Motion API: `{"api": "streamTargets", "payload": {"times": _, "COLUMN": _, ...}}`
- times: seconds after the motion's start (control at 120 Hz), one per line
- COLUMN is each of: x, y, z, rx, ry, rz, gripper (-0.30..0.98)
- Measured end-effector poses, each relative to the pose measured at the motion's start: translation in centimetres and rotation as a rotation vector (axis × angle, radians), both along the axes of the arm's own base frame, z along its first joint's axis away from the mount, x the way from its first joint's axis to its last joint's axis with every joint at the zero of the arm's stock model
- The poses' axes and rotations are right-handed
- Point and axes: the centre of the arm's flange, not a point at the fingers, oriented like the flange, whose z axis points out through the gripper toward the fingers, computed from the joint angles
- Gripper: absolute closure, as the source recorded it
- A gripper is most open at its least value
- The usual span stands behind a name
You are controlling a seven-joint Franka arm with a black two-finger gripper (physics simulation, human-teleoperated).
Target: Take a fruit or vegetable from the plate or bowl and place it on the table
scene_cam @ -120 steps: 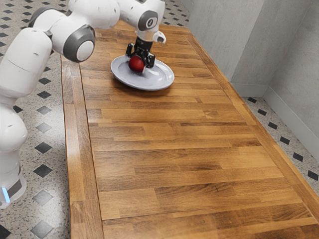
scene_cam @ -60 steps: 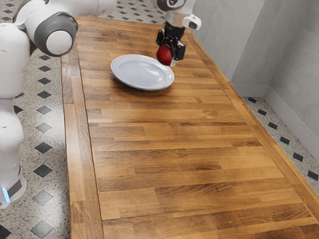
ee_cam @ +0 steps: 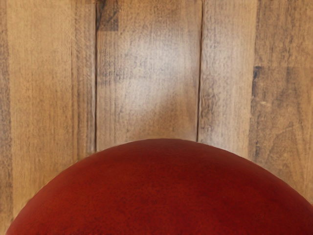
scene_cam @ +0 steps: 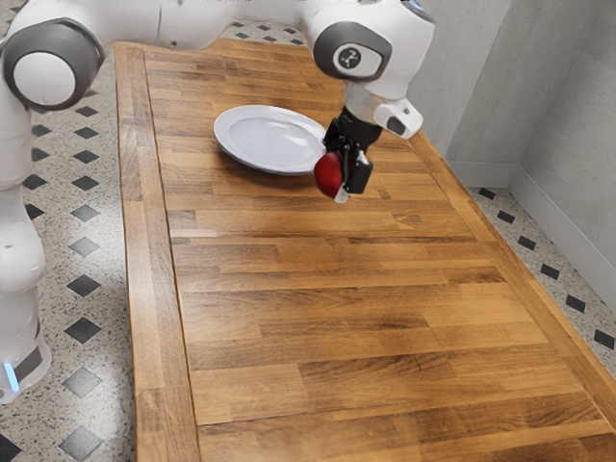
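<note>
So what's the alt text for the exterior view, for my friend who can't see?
A robot's black hand holds a red fruit above a wooden table, near an empty pale plate. The white arm reaches in from the view's upper left.

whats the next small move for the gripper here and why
Probably ease the gripper down toward the table, clear of the plate, before releasing. It holds the red fruit, seemingly above the table, and the wrist view shows bare wood beyond the fruit, so a gentle set-down looks feasible.
</note>
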Motion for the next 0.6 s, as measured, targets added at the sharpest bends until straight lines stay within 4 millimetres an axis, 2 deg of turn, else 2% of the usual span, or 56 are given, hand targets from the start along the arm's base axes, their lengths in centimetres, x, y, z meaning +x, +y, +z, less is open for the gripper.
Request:
{"api": "streamTargets", "payload": {"times": 0.083, "x": 0.0, "y": -1.9, "z": 0.2, "rx": 0.001, "ry": -0.02, "rz": -0.024, "gripper": 0.31}}
{"api": "streamTargets", "payload": {"times": 0.183, "x": 0.0, "y": -3.6, "z": 0.8, "rx": -0.004, "ry": -0.047, "rz": -0.041, "gripper": 0.12}}
{"api": "streamTargets", "payload": {"times": 0.292, "x": 0.1, "y": -5.0, "z": 1.4, "rx": -0.01, "ry": -0.068, "rz": -0.051, "gripper": 0.06}}
{"api": "streamTargets", "payload": {"times": 0.517, "x": 0.2, "y": -4.5, "z": 1.7, "rx": -0.01, "ry": -0.083, "rz": -0.016, "gripper": 0.01}}
{"api": "streamTargets", "payload": {"times": 0.6, "x": 0.3, "y": -4.1, "z": 2.7, "rx": -0.006, "ry": -0.103, "rz": -0.003, "gripper": 0.01}}
